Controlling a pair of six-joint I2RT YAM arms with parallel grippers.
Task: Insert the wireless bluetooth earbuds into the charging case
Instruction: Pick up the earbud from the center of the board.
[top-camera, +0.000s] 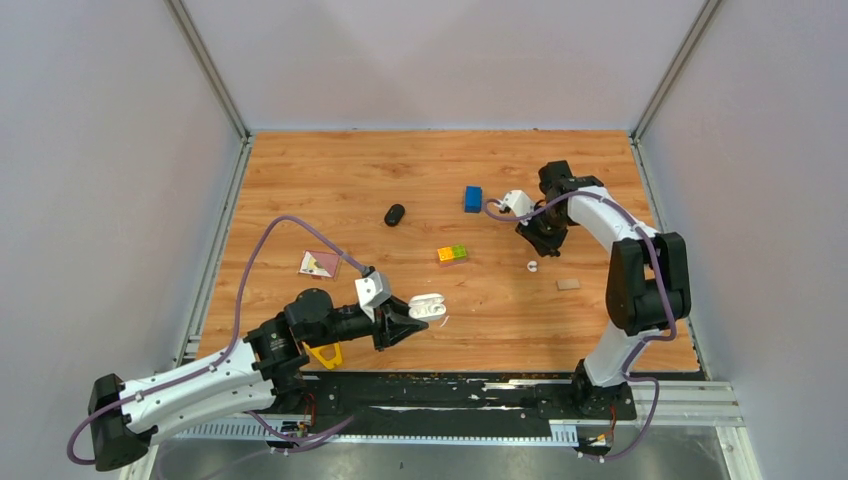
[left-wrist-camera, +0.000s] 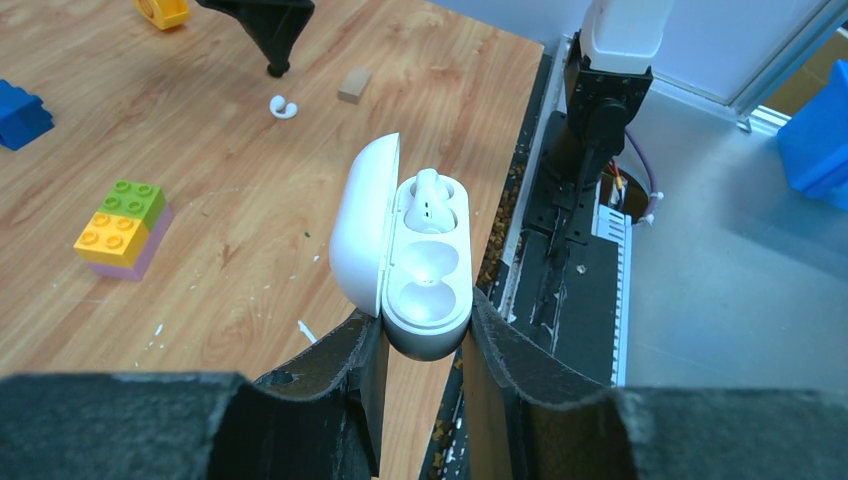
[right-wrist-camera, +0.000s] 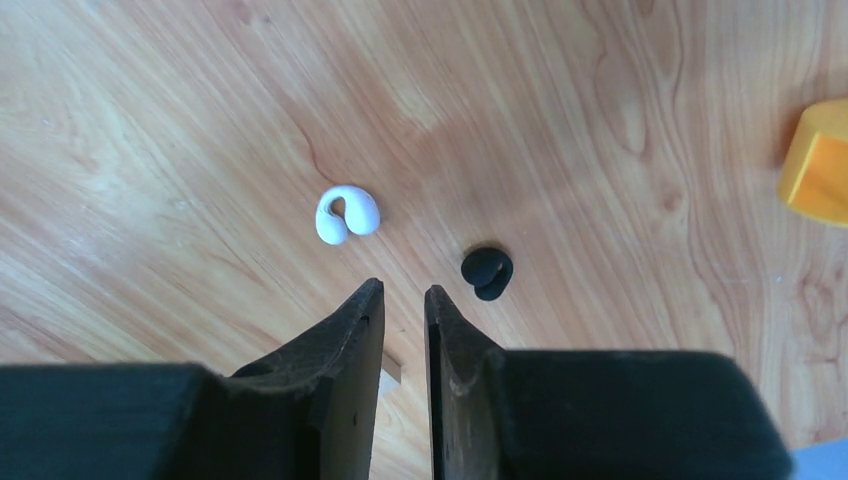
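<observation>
Case (left-wrist-camera: 415, 262) clamped in left gripper (left-wrist-camera: 425, 345), lid open, one white bud (left-wrist-camera: 430, 192) seated.
Right gripper (right-wrist-camera: 404, 300) nearly closed, empty; loose white bud (right-wrist-camera: 346, 214) and black bud (right-wrist-camera: 487, 271) just past it.

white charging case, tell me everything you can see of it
The white charging case is a glossy, smooth, plastic-looking oval shell. Its hinged lid stands open to one side, baring two moulded wells: the far one holds a white earbud, the near one is empty. The left end effector clamps it by the near end of the base, one finger on each side, opening facing the wrist camera. In the top view it sits near the table's front edge; it is held clear of the wood.
</observation>
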